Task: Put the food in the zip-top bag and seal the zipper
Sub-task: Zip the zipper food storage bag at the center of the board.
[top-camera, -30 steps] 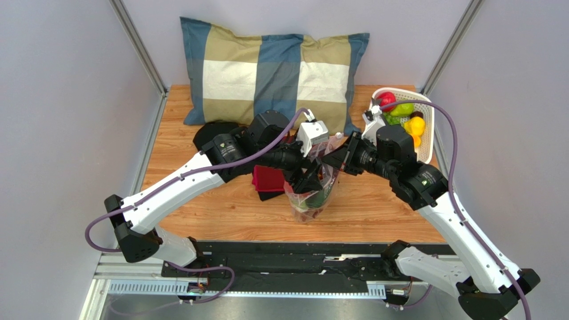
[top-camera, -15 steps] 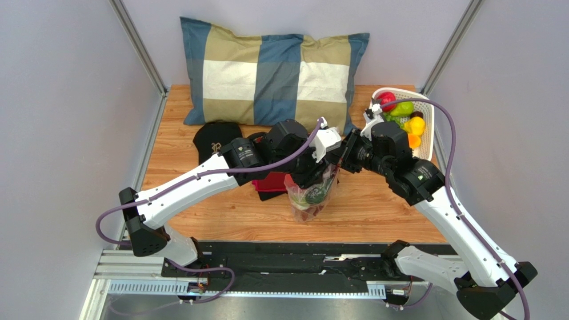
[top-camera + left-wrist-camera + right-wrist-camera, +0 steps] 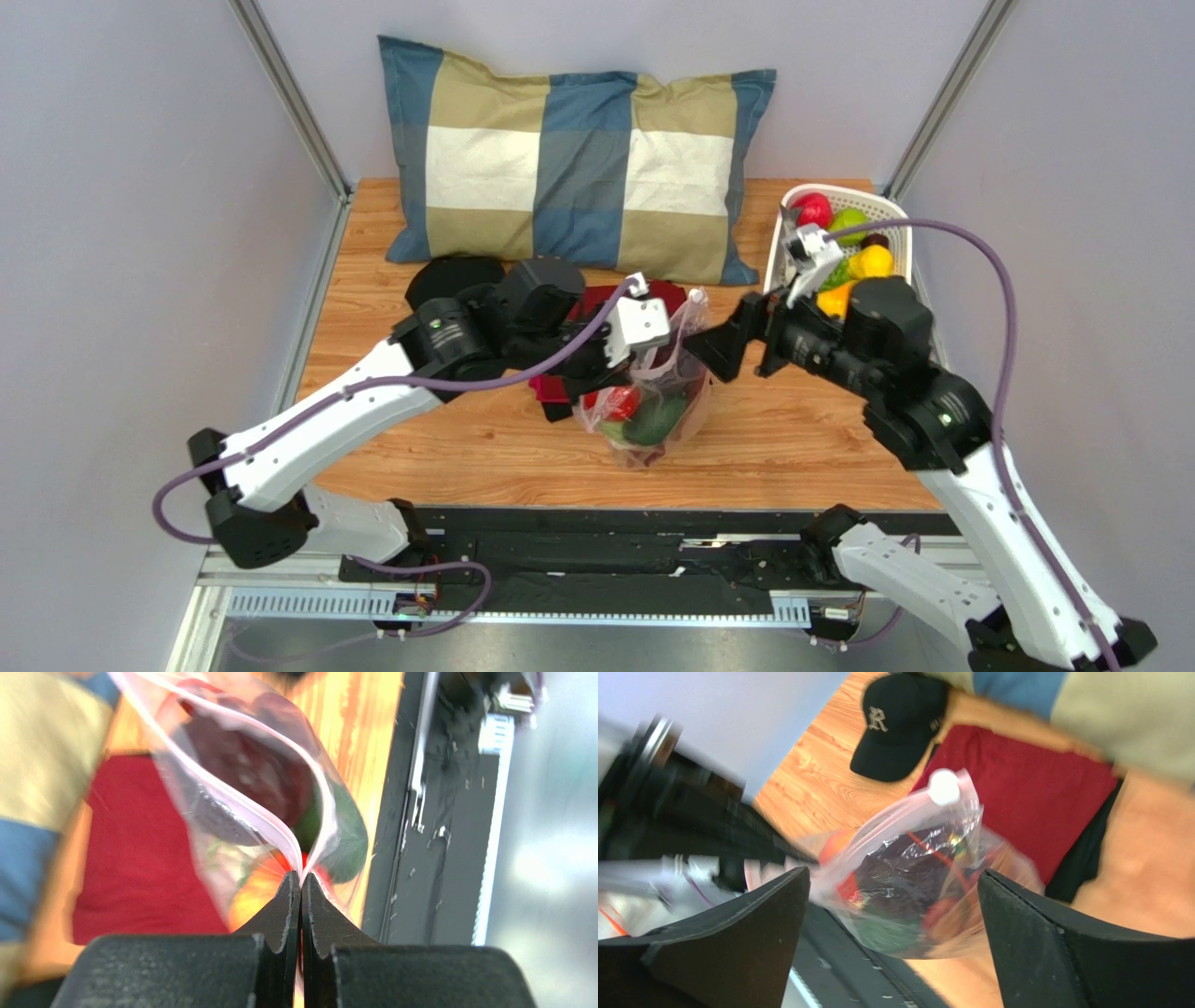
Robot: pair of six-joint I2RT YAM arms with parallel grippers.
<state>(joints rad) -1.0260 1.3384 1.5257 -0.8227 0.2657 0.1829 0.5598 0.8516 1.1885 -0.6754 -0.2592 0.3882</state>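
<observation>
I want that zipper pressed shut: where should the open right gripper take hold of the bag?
I'd take the zip-top bag at its mouth edge beside the white tab, approaching from the right. The left gripper pinches the other end, leaving the mouth gaping between.

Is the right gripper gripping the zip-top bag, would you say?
No, the right gripper is wide open, its jaws far apart and not closed on the zip-top bag.

L claw (image 3: 301,878) clamped tight, R claw (image 3: 892,875) spread wide.

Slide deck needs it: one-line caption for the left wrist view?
Left gripper shut on the mouth edge of the zip-top bag, food inside, folded red cloth on the table behind.
</observation>
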